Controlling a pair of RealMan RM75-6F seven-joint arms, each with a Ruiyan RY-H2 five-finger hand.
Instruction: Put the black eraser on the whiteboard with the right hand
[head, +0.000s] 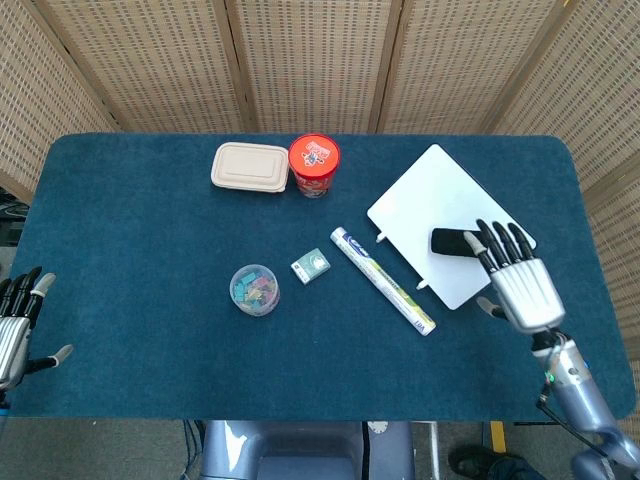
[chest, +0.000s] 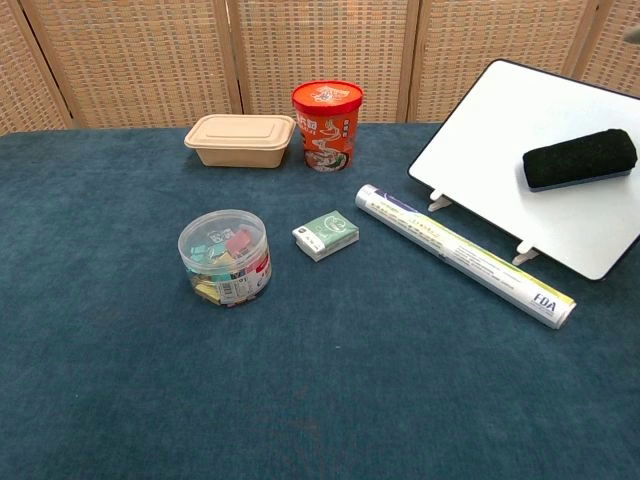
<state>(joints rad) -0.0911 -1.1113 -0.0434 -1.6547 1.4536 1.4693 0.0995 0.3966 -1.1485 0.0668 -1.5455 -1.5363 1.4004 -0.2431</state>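
The eraser (chest: 580, 159) lies flat on the whiteboard (chest: 490, 140), near its right-hand part, with nothing touching it. In the head view the right hand (head: 520, 280) sits just past the board's near right edge, fingers (head: 497, 241) apart and straight, holding nothing; their tips overlap the board's edge just beside the eraser, and whether they touch it cannot be told. The chest view does not show this hand.

A long roll (head: 384, 281) lies on the counter (head: 140, 300) along the board's near left edge. Left of it sits a small green box (head: 312, 265), then a round tub of clips (head: 254, 289). Toward the back stand a red cup (head: 314, 165) and, touching or just beside it, a tan lidded box (head: 250, 167).

The left hand (head: 14, 325) hangs at the counter's near left corner, fingers apart, empty.
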